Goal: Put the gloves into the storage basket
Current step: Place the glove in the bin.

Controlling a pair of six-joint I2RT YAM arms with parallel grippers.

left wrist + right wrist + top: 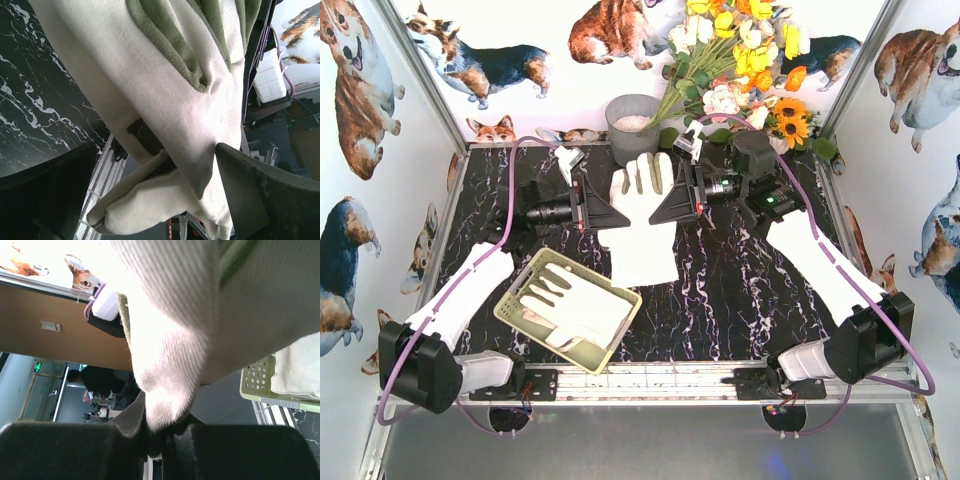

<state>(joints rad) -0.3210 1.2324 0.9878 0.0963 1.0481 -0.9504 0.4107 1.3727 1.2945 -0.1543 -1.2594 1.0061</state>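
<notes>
The glove point(642, 225) hangs at the middle of the worktop point(720, 290), between the two sets of jaws, which face each other across it. Its long axis runs from the far edge toward the near edge, with the grey-patched fingers pointing to the far edge and the cuff toward the near one.

The right jaws are clenched on a fold of its fabric (the right wrist view shows the cloth pinched tight between them). The left jaws stand spread wide, with the glove passing through the gap and not squeezed.

The storage basket point(524, 281) sits at the near-left corner of the worktop, turned at an angle to the edges. It has other gloves point(570, 305) lying in it.

From the held glove, the basket lies toward the near edge and to the left. The left arm point(460, 290) is the nearer one, but only the right arm point(820, 260) has a grip. So the left jaws will probably close on the glove too, and both arms carry it toward that corner with the cuff leading.
</notes>
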